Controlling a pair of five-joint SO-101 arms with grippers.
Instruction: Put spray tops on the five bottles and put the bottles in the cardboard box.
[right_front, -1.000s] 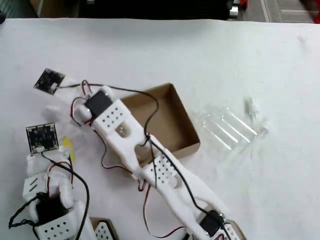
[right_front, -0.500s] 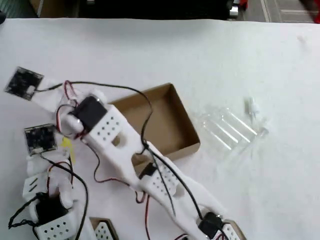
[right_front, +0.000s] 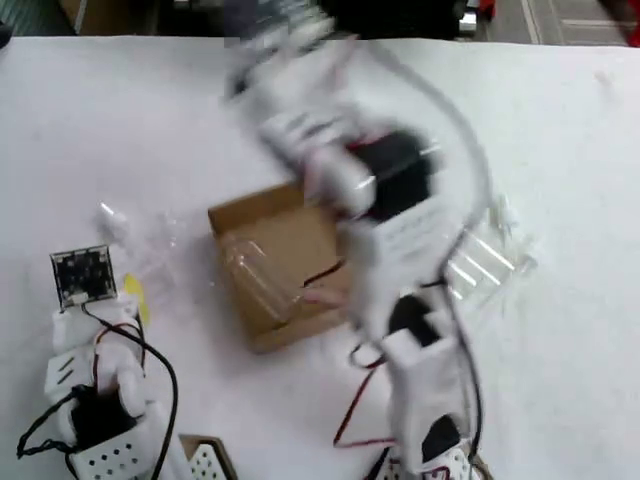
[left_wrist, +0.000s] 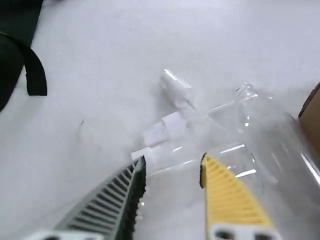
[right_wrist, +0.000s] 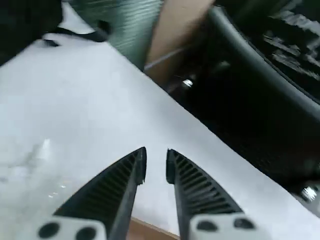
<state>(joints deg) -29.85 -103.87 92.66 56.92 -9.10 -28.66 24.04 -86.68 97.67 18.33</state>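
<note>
The right arm swings up off the cardboard box (right_front: 285, 215) and now points toward the far edge of the table. The right gripper (right_wrist: 156, 165) has its jaws nearly together with a thin gap, and nothing sits between them. Ahead of those jaws there is only bare tabletop and the dark space past the edge.

Half a second ago this arm lay stretched across the box and reached beyond it. With the arm gone, a clear bottle (right_front: 252, 275) shows lying inside the box. The box itself still sits where it was before. The high view is smeared by the motion, so I cannot tell whether that bottle carries a spray top.

The left gripper (left_wrist: 172, 172) hangs low with its jaws released and empty. Just ahead of them lie a loose spray top (left_wrist: 176, 89) and a second bottle (left_wrist: 260, 135), with the box corner beyond the yellow jaw. More bottles (right_front: 480, 255) wait well apart from both grippers.

One bottle looks boxed. The others are not yet in, so most of the work remains.
</note>
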